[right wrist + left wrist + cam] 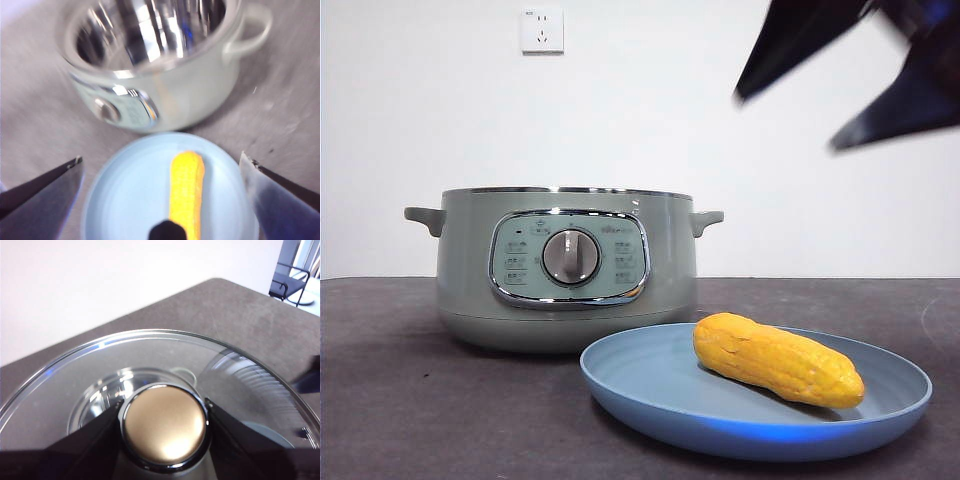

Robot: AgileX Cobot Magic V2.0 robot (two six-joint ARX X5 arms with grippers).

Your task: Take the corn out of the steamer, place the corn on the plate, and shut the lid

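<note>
The corn [778,360] lies on the light-blue plate [650,385], just in front of and right of the sage-green steamer [565,268], which stands without its lid. My right gripper [162,172] hangs open above the plate [130,190] with the corn [187,192] below and between its jaws; in the front view it shows as dark jaws [850,70] at the top right. My left gripper [164,422] is shut on the knob [165,424] of the glass lid [150,360], holding it in the air; it is out of the front view.
The steamer's shiny empty inner pot [150,30] faces up. A wall socket [542,28] sits on the white wall behind. Dark table [410,400] stretches left of the plate. A chair [292,282] stands beyond the table's far corner.
</note>
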